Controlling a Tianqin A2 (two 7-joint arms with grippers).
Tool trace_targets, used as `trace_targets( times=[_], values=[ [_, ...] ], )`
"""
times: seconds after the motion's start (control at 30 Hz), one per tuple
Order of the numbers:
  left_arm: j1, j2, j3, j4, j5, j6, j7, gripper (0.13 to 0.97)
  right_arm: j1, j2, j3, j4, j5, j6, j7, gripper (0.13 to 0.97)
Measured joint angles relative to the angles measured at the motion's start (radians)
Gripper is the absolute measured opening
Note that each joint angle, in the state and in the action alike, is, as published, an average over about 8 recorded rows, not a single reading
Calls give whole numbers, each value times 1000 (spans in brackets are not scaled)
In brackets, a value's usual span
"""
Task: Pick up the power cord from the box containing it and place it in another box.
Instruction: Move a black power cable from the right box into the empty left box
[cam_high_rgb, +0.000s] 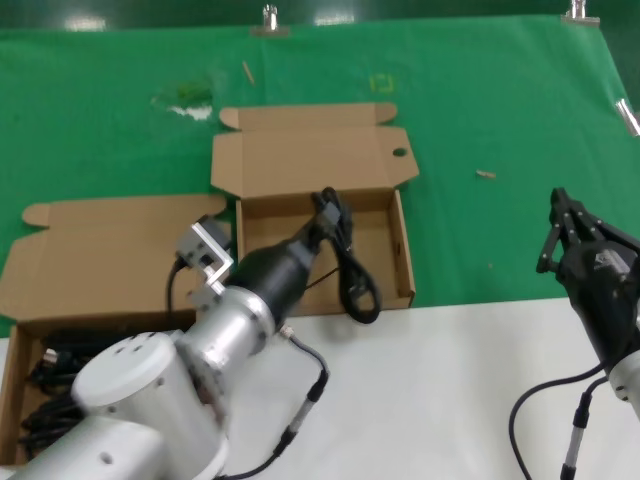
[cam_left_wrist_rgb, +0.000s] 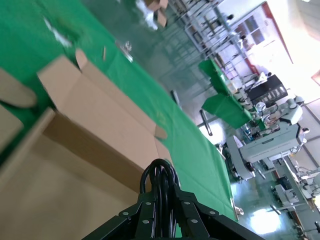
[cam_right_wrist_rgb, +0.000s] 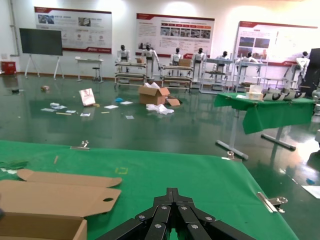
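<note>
My left gripper (cam_high_rgb: 328, 208) is shut on the power cord (cam_high_rgb: 355, 280), a bundle of thin black loops. It holds the cord over the middle cardboard box (cam_high_rgb: 402, 250), whose flap lid is open at the back. The loops hang down from the jaws across the box's inside and front wall. In the left wrist view the cord (cam_left_wrist_rgb: 159, 172) sticks out between the shut fingers of the gripper (cam_left_wrist_rgb: 160, 202). The left box (cam_high_rgb: 100, 255) is open too, and more black cable (cam_high_rgb: 42, 375) lies in it. My right gripper (cam_high_rgb: 560, 225) is shut and empty at the right, above the green cloth; it also shows in the right wrist view (cam_right_wrist_rgb: 172, 194).
The middle box sits on a green cloth (cam_high_rgb: 500, 110) with small scraps (cam_high_rgb: 485, 174) on it. A white table surface (cam_high_rgb: 440, 390) lies in front. My arms' own cables with silver connectors (cam_high_rgb: 310, 395) hang over it. Metal clips (cam_high_rgb: 268, 20) hold the cloth's far edge.
</note>
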Motion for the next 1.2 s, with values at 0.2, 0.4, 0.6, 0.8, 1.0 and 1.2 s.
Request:
trace_targets(
  times=[0.2,0.4,0.6,0.8,1.0,1.2],
  values=[
    [-138,89,133,178,-30,-56,-147,191,0,0,0,0,0,0,0,137],
    [-220,149,203,325,-39,-90,-304,191,0,0,0,0,0,0,0,137],
    [-253,174,221,401,-41,-107,-405,190,0,0,0,0,0,0,0,137],
    [-276,173,251,430,-41,-127,-496,190,0,0,0,0,0,0,0,137],
    [-272,181,246,443,-41,-149,-505,205,0,0,0,0,0,0,0,137],
    [-250,204,198,444,-41,-168,-442,229,0,0,0,0,0,0,0,137]
  ],
)
